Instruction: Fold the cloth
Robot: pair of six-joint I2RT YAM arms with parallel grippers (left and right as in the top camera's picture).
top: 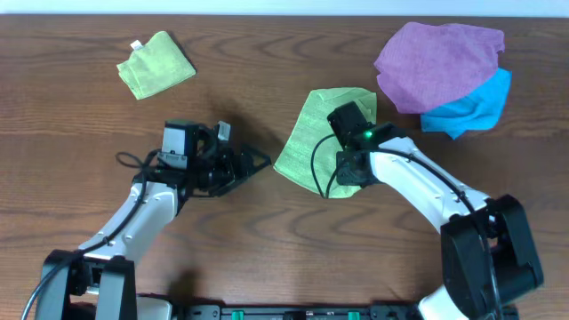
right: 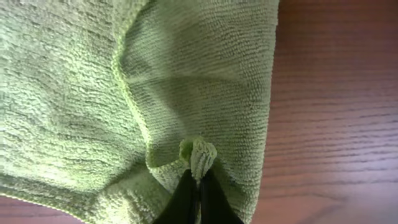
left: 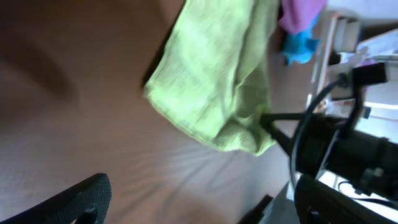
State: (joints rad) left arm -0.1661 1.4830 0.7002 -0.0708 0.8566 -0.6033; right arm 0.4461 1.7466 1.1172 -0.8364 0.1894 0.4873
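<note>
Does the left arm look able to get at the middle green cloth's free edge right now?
Likely yes. The left gripper points at the cloth's nearest edge, with only bare table between them. The right gripper pinches a fold farther right, out of the way.

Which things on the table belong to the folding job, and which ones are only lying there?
In the job:
- the cloth, lime-green, mid-table
- right gripper, shut on a fold of it
- left gripper, open, near its edge

Lying about:
- small folded lime-green cloth, far left
- purple cloth
- blue cloth, partly under the purple one
</note>
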